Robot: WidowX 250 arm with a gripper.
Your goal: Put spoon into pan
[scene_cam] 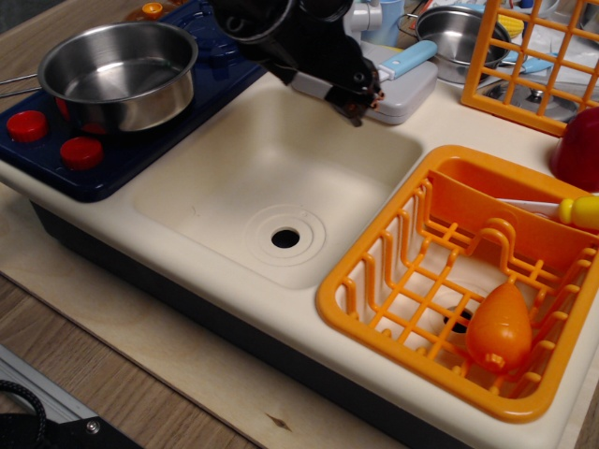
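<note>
Blue-handled spoon (405, 60) lies on the grey ledge; claw (360, 101) hovers just beside it, its opening unclear. Reaching step; next, close on the handle, then carry to the pan (117, 75).

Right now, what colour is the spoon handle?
Light blue; the spoon shows in observation.image, behind the hand.

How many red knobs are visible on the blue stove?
2. One red knob is at the stove's front left corner; the other red knob is just right of it. The pan may hide more.
</note>
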